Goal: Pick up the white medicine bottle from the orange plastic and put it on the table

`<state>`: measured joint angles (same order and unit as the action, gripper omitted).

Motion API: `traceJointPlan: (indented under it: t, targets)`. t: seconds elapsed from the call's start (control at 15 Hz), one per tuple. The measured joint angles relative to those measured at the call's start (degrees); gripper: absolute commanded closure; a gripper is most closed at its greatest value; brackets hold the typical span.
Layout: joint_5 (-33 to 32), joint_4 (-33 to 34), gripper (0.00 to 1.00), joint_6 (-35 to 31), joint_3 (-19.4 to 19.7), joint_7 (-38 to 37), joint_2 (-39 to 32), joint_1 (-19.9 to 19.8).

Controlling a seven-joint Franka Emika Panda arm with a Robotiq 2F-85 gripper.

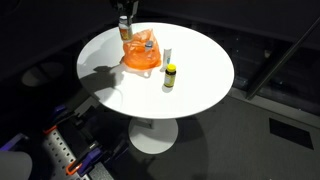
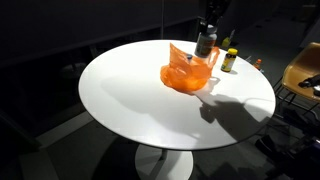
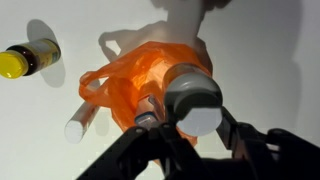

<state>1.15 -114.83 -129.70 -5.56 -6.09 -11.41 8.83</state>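
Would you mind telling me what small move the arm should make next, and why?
Probably carry the white medicine bottle sideways toward a bare part of the table. The gripper appears closed on it, just above the orange plastic, so lowering here would set it back on the bag. The yellow-capped bottle stands beside the bag, so steer away from it.

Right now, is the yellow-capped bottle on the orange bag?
No, the yellow-capped bottle sits on the white table, apart from the orange bag.

A dark yellow-capped bottle stands upright near a slim white tube that is also upright.
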Motion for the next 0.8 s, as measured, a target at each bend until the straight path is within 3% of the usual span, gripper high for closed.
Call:
traceJointPlan:
  t: [0.4,0.8]
  targets:
    - [0.0,-0.7,0.81,3.5,-3.5,3.9,-0.6,2.7]
    - [-2.9,-0.5,0.81,3.8,-4.3,5.6,-4.9,3.6]
